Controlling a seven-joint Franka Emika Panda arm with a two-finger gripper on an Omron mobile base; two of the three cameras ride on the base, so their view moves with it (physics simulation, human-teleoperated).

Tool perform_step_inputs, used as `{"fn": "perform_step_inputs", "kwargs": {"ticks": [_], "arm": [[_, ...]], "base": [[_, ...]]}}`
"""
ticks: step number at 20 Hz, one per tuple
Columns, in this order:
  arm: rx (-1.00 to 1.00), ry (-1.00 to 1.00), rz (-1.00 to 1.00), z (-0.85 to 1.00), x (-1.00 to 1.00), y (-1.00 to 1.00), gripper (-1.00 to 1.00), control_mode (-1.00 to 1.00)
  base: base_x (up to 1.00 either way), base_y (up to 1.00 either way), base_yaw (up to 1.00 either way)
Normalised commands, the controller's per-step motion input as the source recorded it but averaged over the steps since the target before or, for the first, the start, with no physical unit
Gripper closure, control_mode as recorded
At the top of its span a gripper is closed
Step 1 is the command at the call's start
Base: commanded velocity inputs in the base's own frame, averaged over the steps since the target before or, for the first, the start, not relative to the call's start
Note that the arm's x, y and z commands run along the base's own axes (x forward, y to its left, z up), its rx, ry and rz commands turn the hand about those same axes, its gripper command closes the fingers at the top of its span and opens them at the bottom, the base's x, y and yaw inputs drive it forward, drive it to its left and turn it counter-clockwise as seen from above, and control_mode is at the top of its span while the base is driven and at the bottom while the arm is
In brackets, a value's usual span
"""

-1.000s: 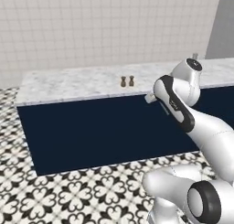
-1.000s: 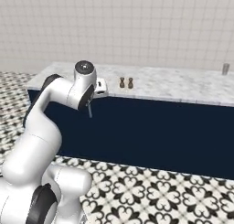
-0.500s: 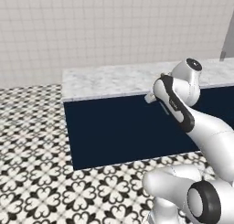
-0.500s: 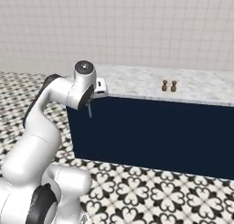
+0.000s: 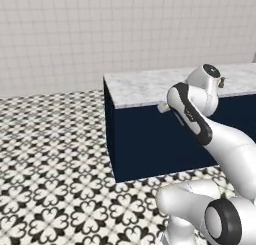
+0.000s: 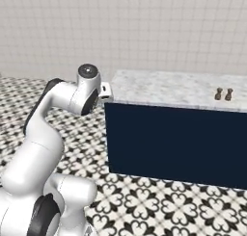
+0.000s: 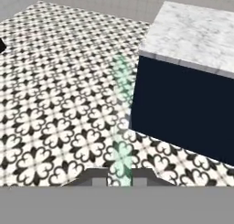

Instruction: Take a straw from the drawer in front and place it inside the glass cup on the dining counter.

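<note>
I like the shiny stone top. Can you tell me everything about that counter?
The counter is a long slab of white-grey speckled marble lying flat on a dark navy base, which stands on the black-and-white patterned floor. Its near end is a square corner. Two small brown shakers stand on top, far from that corner. A pale tiled wall is behind it.

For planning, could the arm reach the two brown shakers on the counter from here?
Probably not: the shakers stand far along the dining counter; the tool hangs off its end corner.
</note>
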Motion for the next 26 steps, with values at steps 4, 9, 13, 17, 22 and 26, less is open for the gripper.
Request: {"fn": "perform_step_inputs", "kwargs": {"ticks": [4, 9, 13, 17, 22, 26], "arm": [[0.00, 0.00, 0.00, 0.00, 0.00, 0.00, 1.00, 1.00], [0.00, 0.00, 0.00, 0.00, 0.00, 0.00, 1.00, 1.00], [0.00, 0.00, 0.00, 0.00, 0.00, 0.00, 1.00, 1.00], [0.00, 0.00, 0.00, 0.00, 0.00, 0.00, 1.00, 1.00], [0.00, 0.00, 0.00, 0.00, 0.00, 0.00, 1.00, 1.00], [0.00, 0.00, 0.00, 0.00, 0.00, 0.00, 1.00, 1.00]], "base": [[0.57, 1.00, -0.21], [0.74, 1.00, -0.34], [0.79, 1.00, -0.37], [0.79, 1.00, -0.38], [0.77, 1.00, -0.40], [0.76, 1.00, -0.41]]}}
